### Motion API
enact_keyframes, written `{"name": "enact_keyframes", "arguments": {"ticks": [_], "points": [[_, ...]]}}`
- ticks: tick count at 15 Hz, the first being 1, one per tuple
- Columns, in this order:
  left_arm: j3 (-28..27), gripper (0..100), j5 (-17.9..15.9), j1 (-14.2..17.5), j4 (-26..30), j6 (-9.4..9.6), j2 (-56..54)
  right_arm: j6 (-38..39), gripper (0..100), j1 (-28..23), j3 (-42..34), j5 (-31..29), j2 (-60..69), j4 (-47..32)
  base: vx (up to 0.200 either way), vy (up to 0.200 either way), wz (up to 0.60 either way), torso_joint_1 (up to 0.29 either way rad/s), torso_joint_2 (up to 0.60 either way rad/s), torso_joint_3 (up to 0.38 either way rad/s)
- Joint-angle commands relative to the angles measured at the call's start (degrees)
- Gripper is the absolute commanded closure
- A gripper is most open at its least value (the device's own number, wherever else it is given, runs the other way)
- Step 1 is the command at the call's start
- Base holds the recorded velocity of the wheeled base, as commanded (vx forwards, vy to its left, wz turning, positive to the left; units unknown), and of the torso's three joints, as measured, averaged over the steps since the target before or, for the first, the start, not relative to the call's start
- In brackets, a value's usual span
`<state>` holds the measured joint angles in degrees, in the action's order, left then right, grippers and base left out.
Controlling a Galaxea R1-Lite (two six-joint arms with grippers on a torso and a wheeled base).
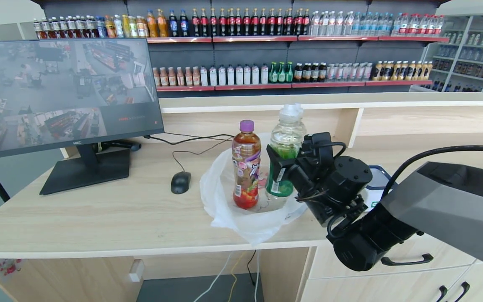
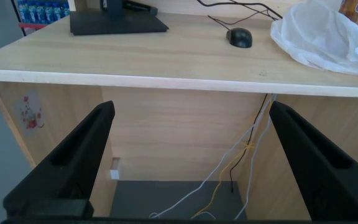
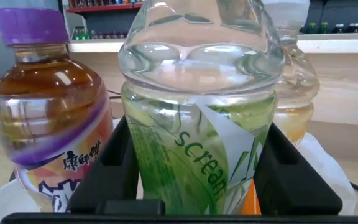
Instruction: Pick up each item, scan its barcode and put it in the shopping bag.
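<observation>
A clear bottle with a green label (image 1: 285, 144) stands upright on the white shopping bag (image 1: 224, 205) on the wooden counter. My right gripper (image 1: 276, 167) is shut on its labelled middle; in the right wrist view the fingers (image 3: 114, 155) press both sides of this bottle (image 3: 197, 124). Just left of it stands a purple-capped tea bottle (image 1: 246, 167), also on the bag (image 2: 328, 37). Close behind, the right wrist view shows a third bottle with a white cap (image 3: 294, 81). My left gripper (image 2: 191, 168) hangs open and holds nothing, below the counter's front edge.
A monitor (image 1: 63, 92) on its stand fills the counter's left, with a black mouse (image 1: 180, 182) and cables between it and the bag. A blue-edged device (image 1: 377, 180) lies behind my right arm. A raised ledge runs along the back, drink shelves beyond.
</observation>
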<state>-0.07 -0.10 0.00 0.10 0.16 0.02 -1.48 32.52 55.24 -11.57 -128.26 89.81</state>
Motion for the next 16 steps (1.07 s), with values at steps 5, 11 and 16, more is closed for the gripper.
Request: {"name": "enact_keyframes", "arguments": {"ticks": [5, 11, 16], "points": [[0.0, 0, 0.0, 0.1, 0.0, 0.02, 0.0, 0.0, 100, 0.3, -0.9, 0.0, -2.7, 0.2, 0.0, 0.0, 0.0, 0.0, 0.0, 0.0], [0.0, 0, 0.0, 0.0, 0.0, 0.02, 0.0, 0.0, 100, 0.3, -3.2, 0.0, -2.6, 0.2, 0.0, 0.0, 0.0, 0.0, 0.0, 0.0], [0.0, 0, 0.0, 0.0, 0.0, 0.02, 0.0, 0.0, 100, 0.3, -3.7, 0.0, -2.6, 0.2, 0.0, 0.0, 0.0, 0.0, 0.0, 0.0]]}}
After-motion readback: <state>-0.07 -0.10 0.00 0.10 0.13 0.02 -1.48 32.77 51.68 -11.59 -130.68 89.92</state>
